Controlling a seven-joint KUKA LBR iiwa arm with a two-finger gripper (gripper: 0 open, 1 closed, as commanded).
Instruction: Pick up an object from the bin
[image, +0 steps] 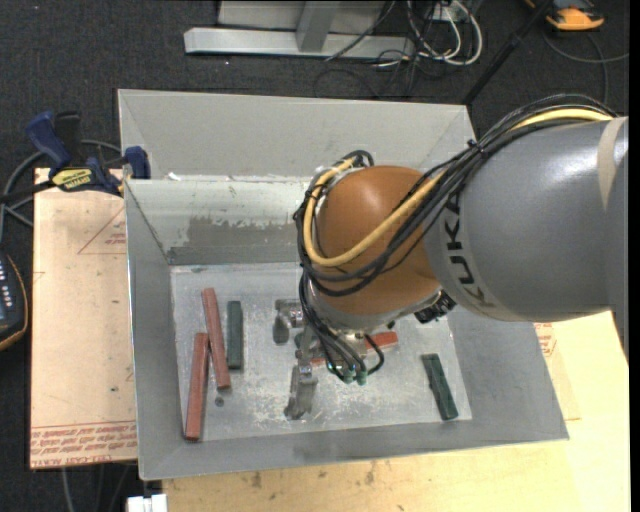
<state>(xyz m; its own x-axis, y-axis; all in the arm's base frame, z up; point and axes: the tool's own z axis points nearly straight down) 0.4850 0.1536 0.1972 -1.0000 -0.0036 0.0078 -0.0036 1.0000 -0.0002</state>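
My gripper hangs low over the middle of the bin floor, below the orange wrist cover. Its two metal fingers stand apart, one fingertip near the floor toward the front, and I see nothing between them, so it is open. A small red block lies just right of the gripper, partly hidden under the wrist. A dark green stick lies left of the gripper, pointing front to back, about a finger's length away.
Two reddish-brown sticks lie at the left beside the green one. Another dark green stick rests near the right wall. The arm and its cables cover the bin's back right.
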